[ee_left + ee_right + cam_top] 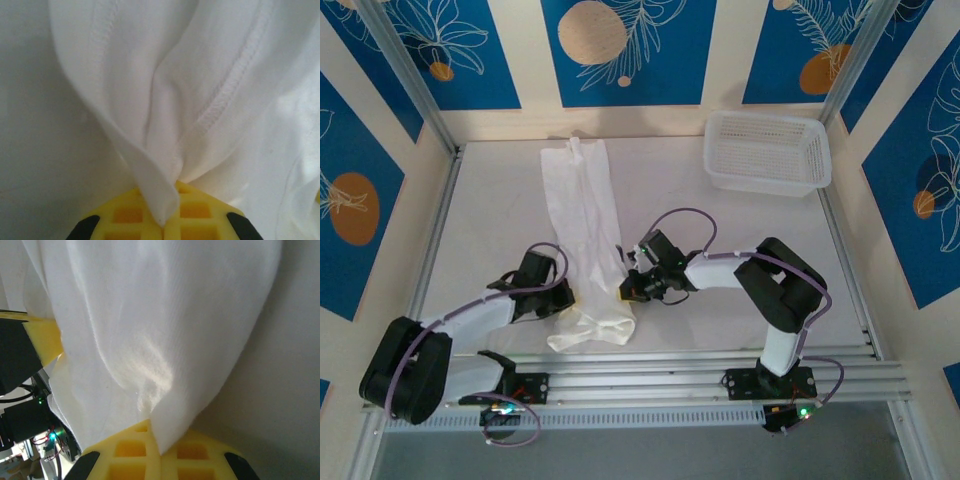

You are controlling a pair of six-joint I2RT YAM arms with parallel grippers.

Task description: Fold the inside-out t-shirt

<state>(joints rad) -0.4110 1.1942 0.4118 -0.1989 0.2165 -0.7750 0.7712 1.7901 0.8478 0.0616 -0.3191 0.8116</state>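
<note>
White table (pixel 480 220); I see left gripper (pixel 162 222) and right gripper (pixel 160 452) each pinching inside-out t-shirt (pixel 582 215), cloth bunched between them.

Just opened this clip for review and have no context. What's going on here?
Two robot arms are working on a white t-shirt, which lies on the table as a long narrow strip running away from the arms. Near its close end, the left gripper is shut on a fold at one edge, and the right gripper is shut on the cloth at the opposite edge. A white mesh basket sits at the far right, apart from the shirt.
</note>
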